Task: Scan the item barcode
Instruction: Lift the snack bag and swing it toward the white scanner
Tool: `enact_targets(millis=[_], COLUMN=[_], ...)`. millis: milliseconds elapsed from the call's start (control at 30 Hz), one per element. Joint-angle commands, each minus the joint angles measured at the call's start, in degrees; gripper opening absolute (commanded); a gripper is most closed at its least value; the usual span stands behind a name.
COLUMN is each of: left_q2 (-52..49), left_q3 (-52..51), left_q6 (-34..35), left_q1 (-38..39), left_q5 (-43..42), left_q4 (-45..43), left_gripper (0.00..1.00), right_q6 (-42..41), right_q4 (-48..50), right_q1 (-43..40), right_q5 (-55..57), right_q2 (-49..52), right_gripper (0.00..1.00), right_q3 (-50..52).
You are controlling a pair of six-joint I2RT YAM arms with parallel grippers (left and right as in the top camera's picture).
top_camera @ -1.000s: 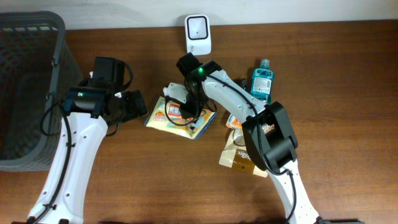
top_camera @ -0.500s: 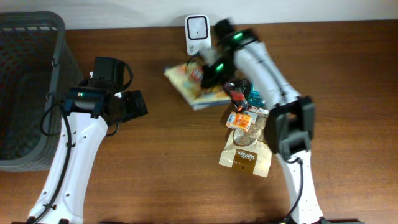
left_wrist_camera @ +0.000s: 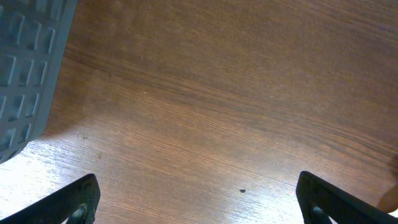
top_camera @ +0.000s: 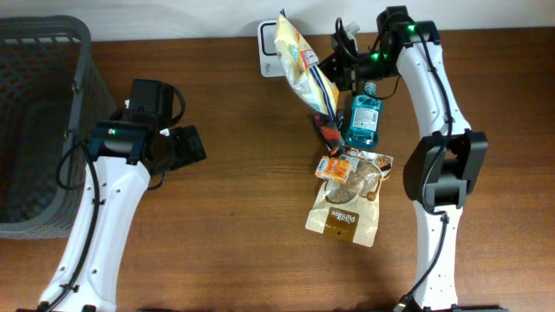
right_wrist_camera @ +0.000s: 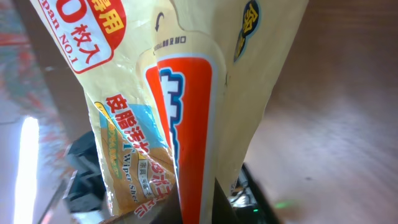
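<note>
The right gripper (top_camera: 333,69) is clamped on a yellow packet (top_camera: 297,65), which hangs at the top centre of the overhead frame and overlaps the white scanner (top_camera: 268,45) there. Up close, the packet's label reads "NO 1" and "Wiper" among Japanese characters, beside an orange stripe. The left gripper (left_wrist_camera: 199,205), jaws wide apart, hangs over the wooden table (left_wrist_camera: 217,93), with the grey basket (top_camera: 35,87) at upper left

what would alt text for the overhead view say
The right gripper holds a yellow packet of wipes up in front of the white scanner. The left gripper hangs open near a grey basket; a blue bottle and more packets lie on the table.
</note>
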State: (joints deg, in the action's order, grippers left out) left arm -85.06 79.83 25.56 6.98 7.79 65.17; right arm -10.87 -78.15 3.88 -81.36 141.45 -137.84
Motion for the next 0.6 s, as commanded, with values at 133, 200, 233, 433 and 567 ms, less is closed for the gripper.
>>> enact_targets(millis=[133,200,233,433,567], left_q2=[0.76,0.76,0.76,0.76,0.76], left_q3=[0.57,0.57,0.57,0.57,0.57], left_q6=[0.68,0.68,0.68,0.68,0.68], left_q1=[-0.13,-0.13,-0.13,-0.13,-0.13], left_q5=[0.63,0.63,0.63,0.63,0.63], left_q4=[0.07,0.07,0.07,0.07,0.07], left_gripper=[0.99,0.99,0.99,0.99,0.99], right_q6=[-0.79,-0.48,0.02,12.31,16.57], right_q4=[-0.66,-2.27,-3.21,-14.47,-19.17], right_q1=[1.64,1.86,1.97,3.43,4.11], right_q5=[-7.61,-7.61,-7.58,-7.61,-7.61], right_q2=[-0.72,-0.72,-0.79,-0.98,-1.22], right_gripper=[0.04,0.04,0.04,0.04,0.04], right_q3=[-1.03,-1.03,-1.03,-1.03,-1.03])
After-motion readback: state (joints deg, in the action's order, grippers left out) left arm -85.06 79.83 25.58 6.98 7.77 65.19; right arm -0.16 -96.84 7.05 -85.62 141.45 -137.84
